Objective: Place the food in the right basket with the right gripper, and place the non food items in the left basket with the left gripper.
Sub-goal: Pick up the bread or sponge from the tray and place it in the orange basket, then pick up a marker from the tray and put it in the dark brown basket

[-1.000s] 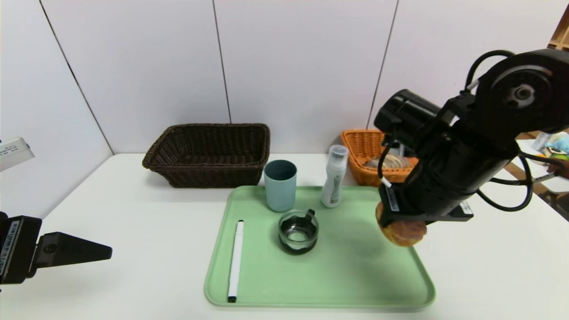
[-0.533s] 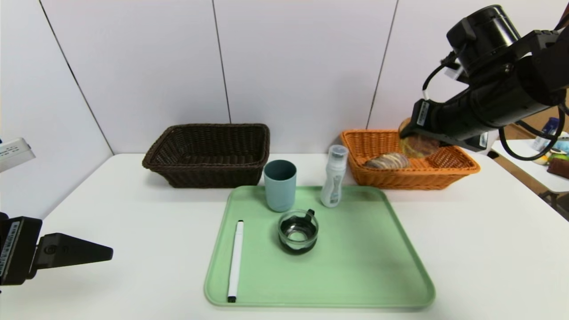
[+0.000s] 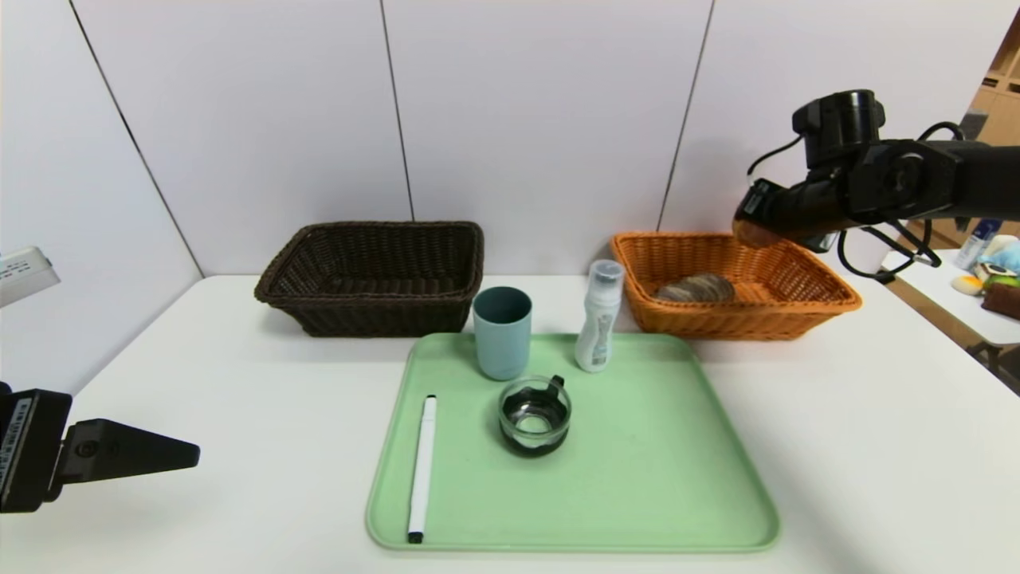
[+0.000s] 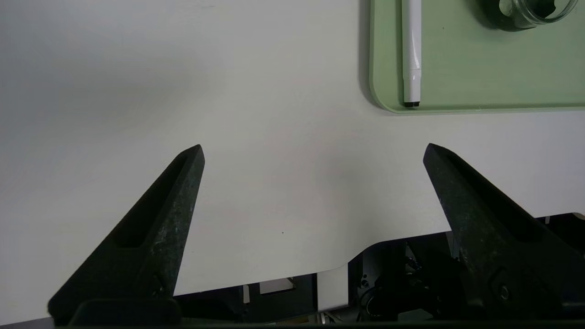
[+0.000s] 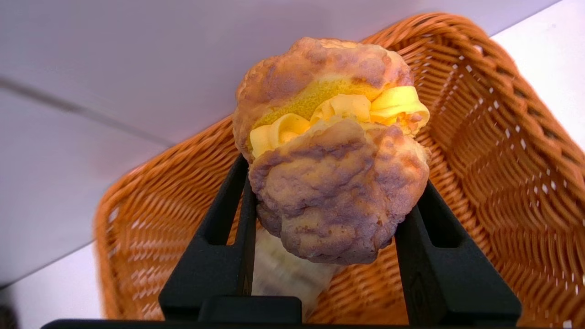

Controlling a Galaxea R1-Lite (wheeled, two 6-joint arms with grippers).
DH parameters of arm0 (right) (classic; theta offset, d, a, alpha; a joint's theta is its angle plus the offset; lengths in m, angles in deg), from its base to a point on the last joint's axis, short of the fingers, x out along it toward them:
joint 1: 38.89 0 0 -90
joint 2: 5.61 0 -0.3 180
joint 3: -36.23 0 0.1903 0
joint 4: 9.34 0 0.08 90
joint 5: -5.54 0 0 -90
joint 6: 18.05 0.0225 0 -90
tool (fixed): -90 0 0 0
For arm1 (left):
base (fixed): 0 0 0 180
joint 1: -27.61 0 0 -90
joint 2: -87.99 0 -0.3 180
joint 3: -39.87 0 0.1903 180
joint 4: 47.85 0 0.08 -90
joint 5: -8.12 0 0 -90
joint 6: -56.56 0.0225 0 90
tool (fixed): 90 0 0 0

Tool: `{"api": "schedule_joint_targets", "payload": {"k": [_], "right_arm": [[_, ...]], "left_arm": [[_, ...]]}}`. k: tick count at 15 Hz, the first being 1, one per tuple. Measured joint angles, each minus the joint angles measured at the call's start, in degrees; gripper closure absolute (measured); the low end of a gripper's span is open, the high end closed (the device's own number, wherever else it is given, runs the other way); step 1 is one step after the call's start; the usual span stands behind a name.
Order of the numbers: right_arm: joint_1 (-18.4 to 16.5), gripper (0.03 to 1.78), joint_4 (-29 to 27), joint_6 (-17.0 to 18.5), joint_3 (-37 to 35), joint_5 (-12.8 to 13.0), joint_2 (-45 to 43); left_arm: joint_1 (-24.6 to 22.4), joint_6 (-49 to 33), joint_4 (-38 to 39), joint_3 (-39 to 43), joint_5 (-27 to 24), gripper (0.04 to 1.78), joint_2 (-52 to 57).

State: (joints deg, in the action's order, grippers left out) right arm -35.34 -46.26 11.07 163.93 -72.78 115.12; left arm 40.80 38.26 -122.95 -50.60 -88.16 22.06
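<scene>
Since a second ago my right claw has carried the cream puff from the tray's 3 o'clock edge up over the orange basket, still gripping it; next I lower and release, left claw parked open.

Browned cream puff with yellow filling, clamped in the right gripper above the orange basket, which holds 1 flat bread; brown basket sits left; cup, bottle, jar, pen on green tray.
</scene>
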Motion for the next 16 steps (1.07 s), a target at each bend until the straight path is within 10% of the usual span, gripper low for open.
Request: {"api": "schedule_joint_targets", "payload": {"k": [16], "right_arm": [[-0.94, 0.26, -1.93, -0.1, 1.07, -0.5, 3.12]], "left_arm": [[0.0, -0.24, 0.0, 0.4, 0.17, 0.13, -0.63]]}}
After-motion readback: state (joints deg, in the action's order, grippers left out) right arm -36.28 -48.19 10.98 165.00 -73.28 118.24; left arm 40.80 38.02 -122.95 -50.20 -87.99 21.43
